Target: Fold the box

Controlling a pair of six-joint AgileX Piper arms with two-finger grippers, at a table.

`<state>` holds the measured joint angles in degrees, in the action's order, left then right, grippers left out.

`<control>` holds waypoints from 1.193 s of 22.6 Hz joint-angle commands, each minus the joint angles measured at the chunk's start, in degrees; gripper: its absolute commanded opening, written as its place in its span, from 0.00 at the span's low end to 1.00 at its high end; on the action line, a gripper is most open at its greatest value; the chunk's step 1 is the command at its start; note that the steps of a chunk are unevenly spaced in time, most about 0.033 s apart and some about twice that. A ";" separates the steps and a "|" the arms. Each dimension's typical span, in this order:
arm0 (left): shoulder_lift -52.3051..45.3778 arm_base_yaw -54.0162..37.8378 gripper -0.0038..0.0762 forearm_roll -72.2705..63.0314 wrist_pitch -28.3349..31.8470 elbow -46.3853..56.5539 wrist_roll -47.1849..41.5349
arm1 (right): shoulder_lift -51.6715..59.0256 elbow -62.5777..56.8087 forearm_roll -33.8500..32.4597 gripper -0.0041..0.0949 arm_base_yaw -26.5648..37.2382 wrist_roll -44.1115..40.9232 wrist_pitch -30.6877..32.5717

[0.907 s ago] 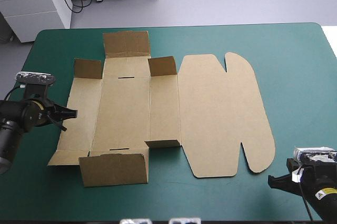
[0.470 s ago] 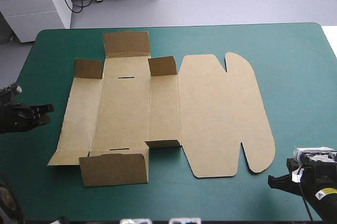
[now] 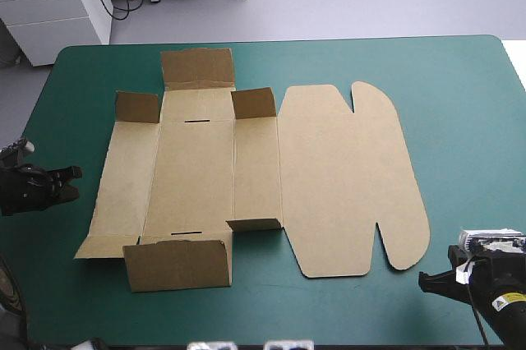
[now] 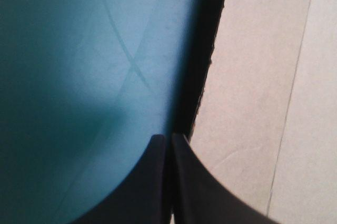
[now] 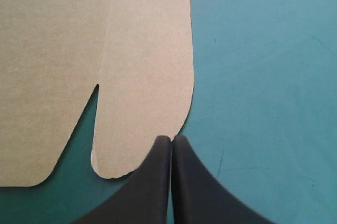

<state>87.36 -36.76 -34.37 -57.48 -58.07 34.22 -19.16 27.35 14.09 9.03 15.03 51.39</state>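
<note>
Left claw [image 4: 169, 139] is clenched on nothing, black fingers [image 4: 202, 192] pressed into one point. It is held low over the teal-green cover [image 3: 460, 95] of the counter, near the left edge of the box [image 3: 197, 177] but apart from it. In the left wrist view the board edge is seen just ahead of the tips, with a dark shadow line along it. Right claw [image 5: 171, 140] is likewise clenched and empty, placed by the counter's near right corner, at the rounded lobe of the lid [image 3: 353, 177]. Whether the board is touched cannot be told from the right wrist view; in the high view a gap is seen. The box is laid out mostly flat as a cut brown sheet, left of the counter's middle. Small corner flaps [image 3: 136, 107] on the far side appear tilted up, as do the far end flap [image 3: 197, 67] and the near end flap [image 3: 177, 264].
</note>
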 commanded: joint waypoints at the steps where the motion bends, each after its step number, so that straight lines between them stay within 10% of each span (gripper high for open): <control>1: -1.82 -0.04 0.07 -2.44 -0.32 -1.80 0.89 | -0.50 0.61 0.41 0.04 -0.22 0.56 -5.82; 5: -1.13 0.07 0.22 -2.44 -2.88 -1.80 3.93 | -0.50 0.35 0.41 0.04 -0.22 0.46 -6.32; 9: 0.99 0.07 0.60 -3.05 -3.01 -1.80 4.28 | -0.50 0.35 0.41 0.04 -0.22 0.34 -6.32; 27: 9.64 8.93 0.61 -9.44 -8.71 -1.80 7.29 | -0.50 0.35 1.47 0.04 -0.22 0.34 -6.22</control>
<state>98.13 -31.18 -40.66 -65.75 -58.71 41.38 -19.16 26.30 14.51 9.03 15.03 48.66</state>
